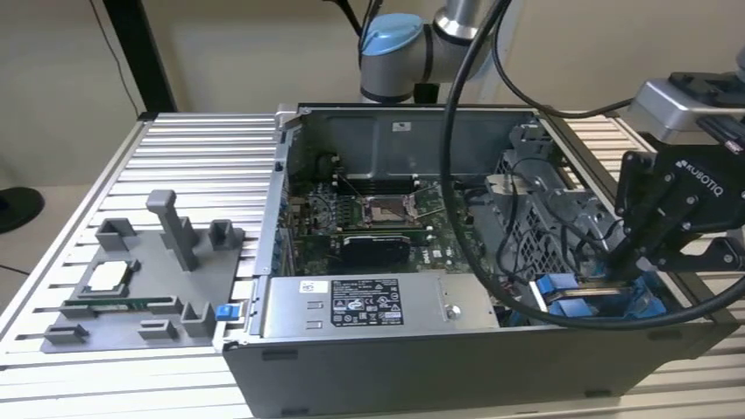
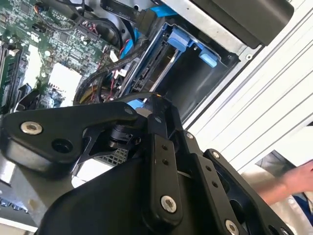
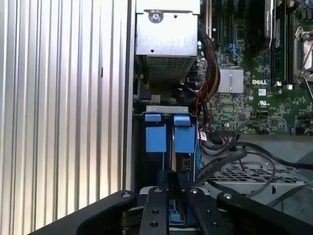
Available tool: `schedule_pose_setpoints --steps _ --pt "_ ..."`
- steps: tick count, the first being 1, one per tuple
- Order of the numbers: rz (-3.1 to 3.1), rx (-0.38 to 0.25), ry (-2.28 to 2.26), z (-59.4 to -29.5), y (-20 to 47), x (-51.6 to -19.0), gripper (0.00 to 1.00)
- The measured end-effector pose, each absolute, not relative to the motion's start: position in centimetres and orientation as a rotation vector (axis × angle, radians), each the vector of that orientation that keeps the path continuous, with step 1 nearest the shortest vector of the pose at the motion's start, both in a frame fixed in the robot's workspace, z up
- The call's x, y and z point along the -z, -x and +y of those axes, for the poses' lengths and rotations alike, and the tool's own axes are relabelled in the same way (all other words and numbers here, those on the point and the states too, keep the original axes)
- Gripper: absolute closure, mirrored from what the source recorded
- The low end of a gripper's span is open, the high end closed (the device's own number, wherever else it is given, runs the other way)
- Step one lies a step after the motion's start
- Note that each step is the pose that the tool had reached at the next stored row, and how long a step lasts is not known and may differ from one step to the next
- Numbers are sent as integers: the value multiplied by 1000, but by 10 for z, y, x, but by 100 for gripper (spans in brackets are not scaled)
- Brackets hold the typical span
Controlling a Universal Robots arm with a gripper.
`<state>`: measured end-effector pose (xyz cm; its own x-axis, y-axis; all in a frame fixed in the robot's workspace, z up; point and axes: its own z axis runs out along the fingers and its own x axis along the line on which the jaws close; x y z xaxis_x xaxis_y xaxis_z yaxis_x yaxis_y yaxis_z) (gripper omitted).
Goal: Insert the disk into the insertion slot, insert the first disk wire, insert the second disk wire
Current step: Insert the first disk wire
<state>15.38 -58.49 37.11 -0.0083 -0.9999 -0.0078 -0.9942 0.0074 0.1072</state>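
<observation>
The disk [image 3: 155,138], in its bright blue carrier, sits down inside the insertion slot [image 2: 195,83] at the corner of the open computer case, with its two blue tabs facing up. In the exterior view the disk [image 1: 570,292] is at the case's near right corner. My black gripper [image 1: 617,271] hangs right over it. In both wrist views the jaws stand close together on the dark end of a black disk wire [image 3: 212,167] that runs in from the drive cage side. My gripper [image 3: 171,180] is just above the carrier's edge, and it also shows in the second wrist view [image 2: 149,100].
The grey power-supply box [image 1: 349,305] lies along the case's near wall, with the motherboard [image 1: 372,218] behind it. A metal drive cage [image 1: 547,227] with loose black cables stands beside the slot. A grey parts fixture [image 1: 140,279] is on the slatted table at the exterior view's left. A person's hand [image 2: 293,181] is near the table edge.
</observation>
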Motion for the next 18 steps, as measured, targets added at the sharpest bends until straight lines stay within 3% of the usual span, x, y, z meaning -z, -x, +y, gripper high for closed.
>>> schedule_pose_setpoints --steps 18 --pt "-2171 140 -2154 -585 -157 -370 100"
